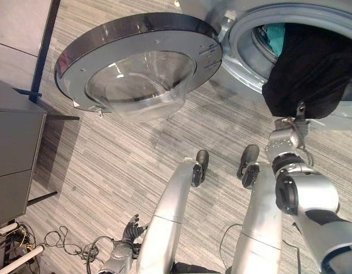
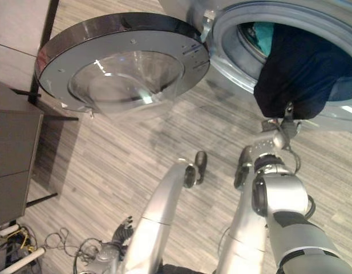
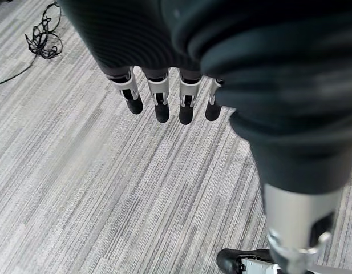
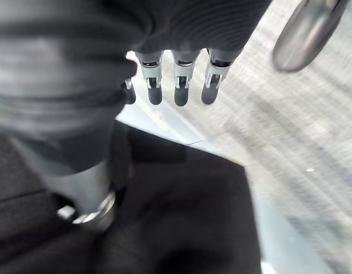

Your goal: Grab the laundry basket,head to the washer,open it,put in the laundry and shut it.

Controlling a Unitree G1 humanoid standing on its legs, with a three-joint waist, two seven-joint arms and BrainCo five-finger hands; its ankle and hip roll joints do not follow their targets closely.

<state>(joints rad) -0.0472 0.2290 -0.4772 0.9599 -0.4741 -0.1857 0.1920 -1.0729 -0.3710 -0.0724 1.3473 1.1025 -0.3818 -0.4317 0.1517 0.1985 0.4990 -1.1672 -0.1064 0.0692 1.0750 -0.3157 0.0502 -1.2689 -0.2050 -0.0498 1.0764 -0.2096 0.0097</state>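
- A dark garment (image 1: 304,74) hangs half in, half out of the washer (image 1: 250,63): its upper part lies inside the drum opening, its lower part droops over the front rim. A teal piece (image 1: 272,35) shows deeper in the drum behind it.
- The right hand (image 1: 287,137) is just below the garment's hanging edge. In the right wrist view its fingers (image 4: 181,85) extend fairly straight, with black cloth under the thumb; I cannot tell whether the thumb pinches the cloth or only rests on it.
- The round door (image 1: 138,63) stands swung wide to the robot's left, its glass bowl facing out over the floor (image 1: 107,165).
- The left hand (image 1: 127,242) hangs low by the robot's side, fingers (image 3: 158,100) relaxed and straight over the striped carpet, holding nothing.
- A grey cabinet (image 1: 13,154) stands at the far left, well apart from the washer.
- Judged progress: the washer is reached and opened, and loading is under way. What looks left is to push the dark garment fully past the rim so nothing catches, then swing the door round and press it closed.
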